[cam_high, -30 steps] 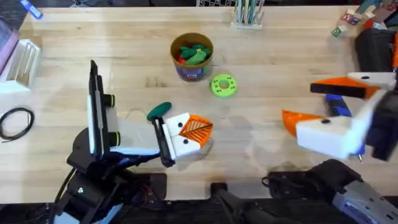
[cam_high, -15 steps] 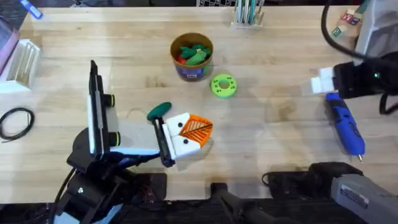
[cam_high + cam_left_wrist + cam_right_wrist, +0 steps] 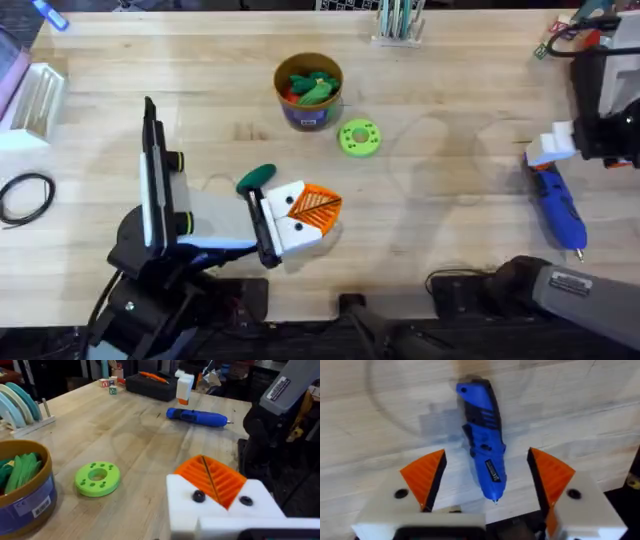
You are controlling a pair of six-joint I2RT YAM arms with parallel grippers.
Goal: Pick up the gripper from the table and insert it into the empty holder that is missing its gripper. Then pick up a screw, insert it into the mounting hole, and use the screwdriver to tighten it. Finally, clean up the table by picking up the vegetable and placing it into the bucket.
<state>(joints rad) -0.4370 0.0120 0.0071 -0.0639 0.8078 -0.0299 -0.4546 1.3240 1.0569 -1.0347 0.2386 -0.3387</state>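
R gripper point(image 3: 485, 480) is wide open over the screwdriver point(image 3: 556, 205), holding nothing; I see the blue body lying flat on the table point(image 3: 450, 230) between the orange pads point(image 3: 425, 477). L gripper point(image 3: 310, 212) is shut, pads together, nothing between them. Vegetable point(image 3: 256, 178) sits just beside it. Bucket point(image 3: 309, 92) is farther back, w/ a lime-green disc point(image 3: 360, 138) near it.

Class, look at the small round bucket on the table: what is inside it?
The bucket holds green toy produce with a bit of red beside it. Anything beneath those pieces is covered.
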